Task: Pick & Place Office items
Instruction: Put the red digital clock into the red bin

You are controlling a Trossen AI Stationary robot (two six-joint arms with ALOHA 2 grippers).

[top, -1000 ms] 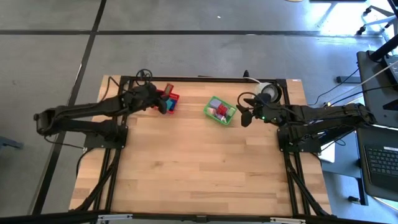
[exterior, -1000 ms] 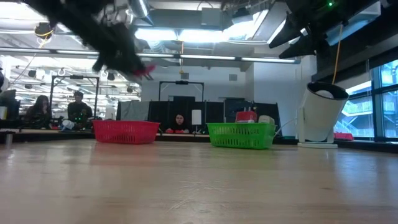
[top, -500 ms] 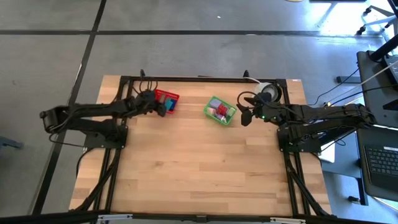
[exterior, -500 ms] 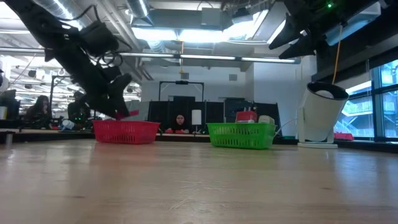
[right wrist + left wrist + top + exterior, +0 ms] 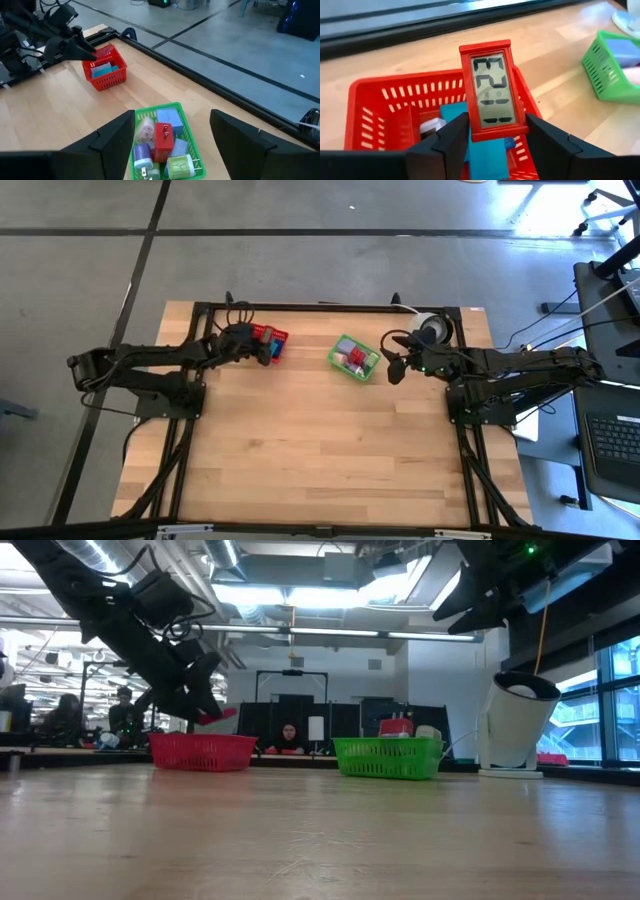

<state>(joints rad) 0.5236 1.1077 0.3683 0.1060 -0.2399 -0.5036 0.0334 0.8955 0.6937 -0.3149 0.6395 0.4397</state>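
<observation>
From above, the left gripper [image 5: 262,346] has drawn back over the red basket's [image 5: 279,339] near-left edge; at table level it has come down; its wrist view shows the red clock [image 5: 493,90] between slackening fingers [image 5: 451,141], release likely imminent, while the right gripper [image 5: 392,366] waits open beside the green basket [image 5: 341,346].

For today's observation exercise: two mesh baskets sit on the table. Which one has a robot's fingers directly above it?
The red basket: the left gripper is above it with a red clock between its fingers. The green basket has none overhead.
</observation>
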